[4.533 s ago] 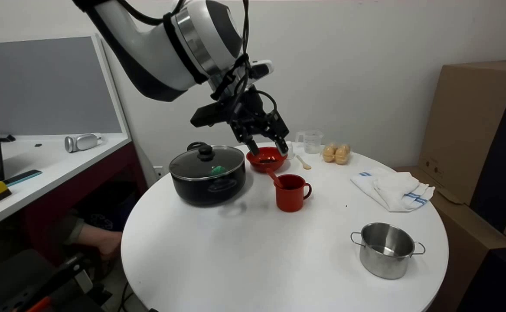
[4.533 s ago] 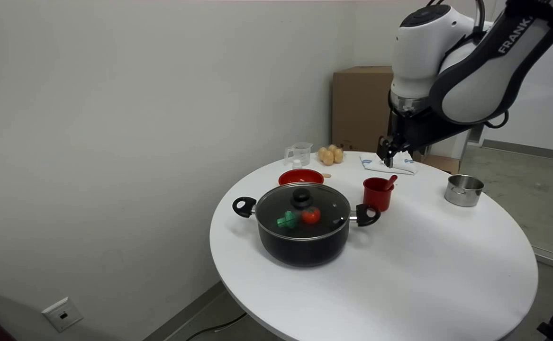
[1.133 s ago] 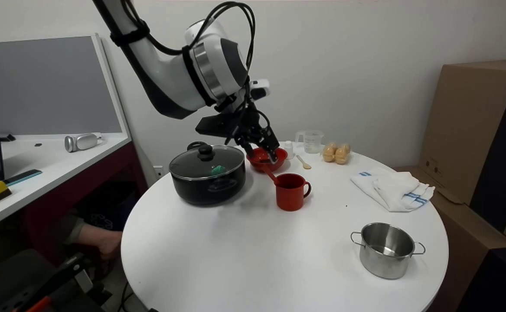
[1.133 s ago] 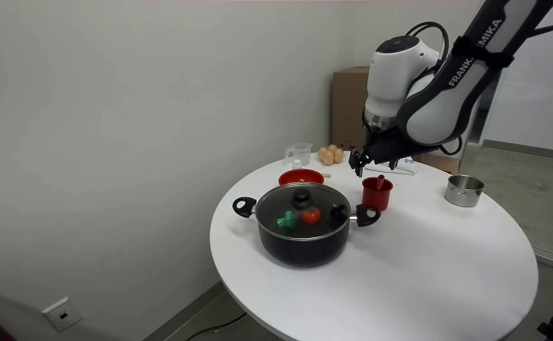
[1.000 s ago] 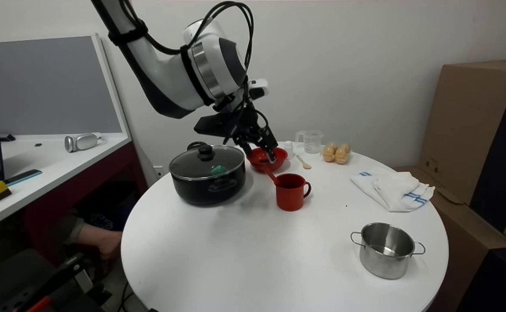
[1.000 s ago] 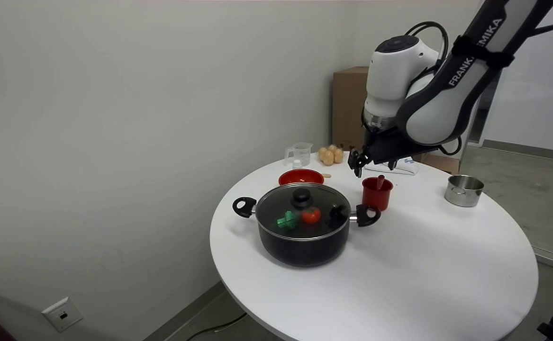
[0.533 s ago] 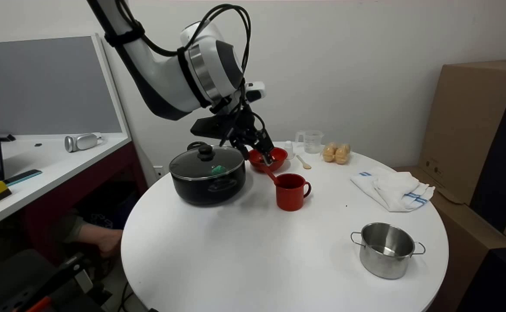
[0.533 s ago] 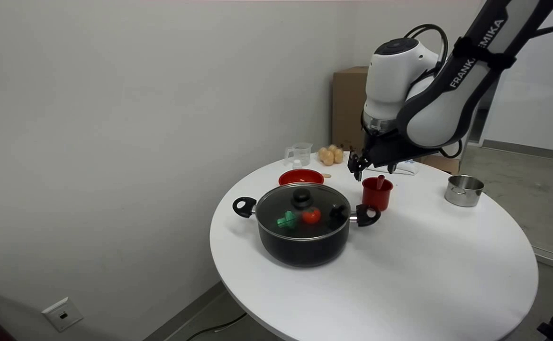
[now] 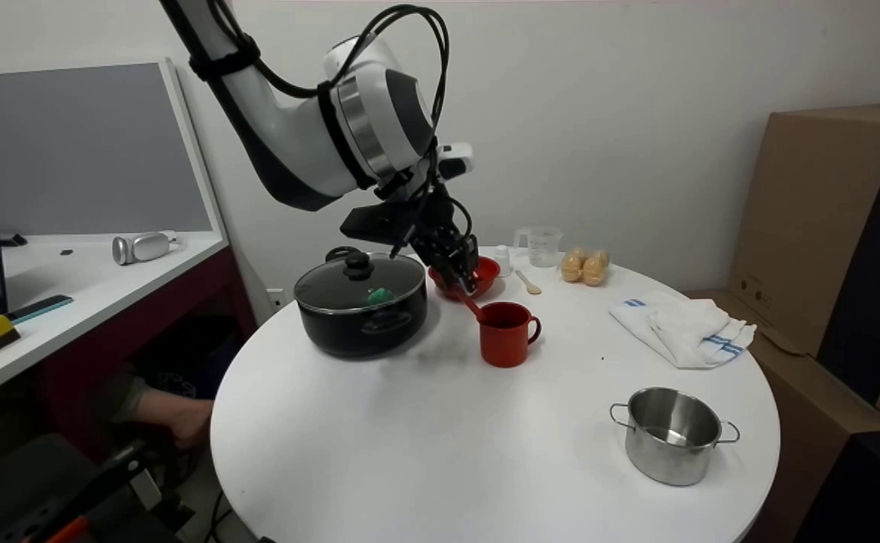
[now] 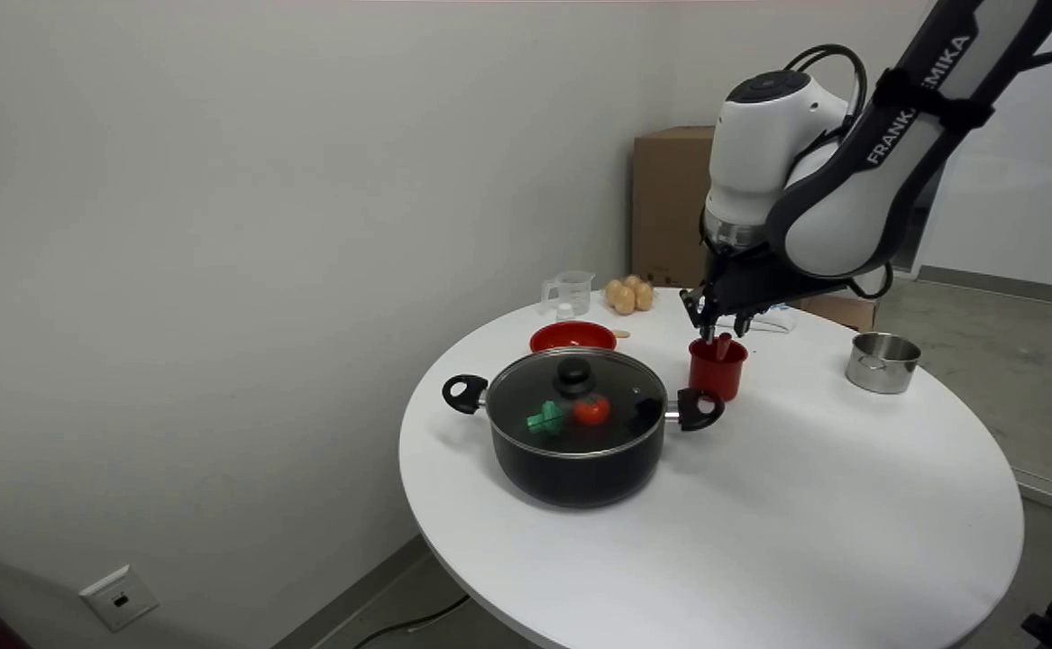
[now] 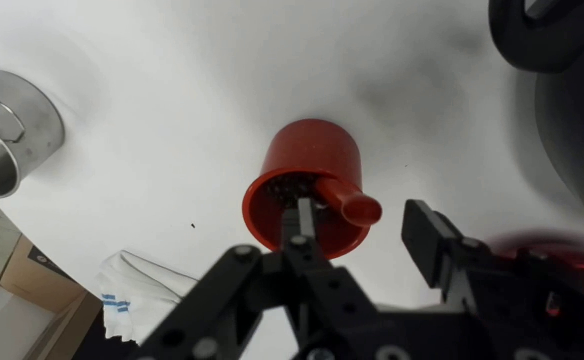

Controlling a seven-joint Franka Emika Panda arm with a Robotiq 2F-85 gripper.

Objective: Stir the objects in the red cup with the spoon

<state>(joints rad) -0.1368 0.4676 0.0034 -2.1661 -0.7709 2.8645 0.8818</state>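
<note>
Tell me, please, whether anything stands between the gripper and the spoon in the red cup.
Nothing visible does: in the wrist view, the spoon shows between the fingers of the open gripper. One finger overlaps the mouth of the red cup there; whether they touch, I cannot tell.

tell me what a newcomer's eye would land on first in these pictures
Probably the big white-and-black robot arm that hangs over the round table, its open gripper close to the red spoon leaning in the red mug. Next, the large black pot beside the mug, with a tomato showing through its see-through lid in an exterior view.
</note>
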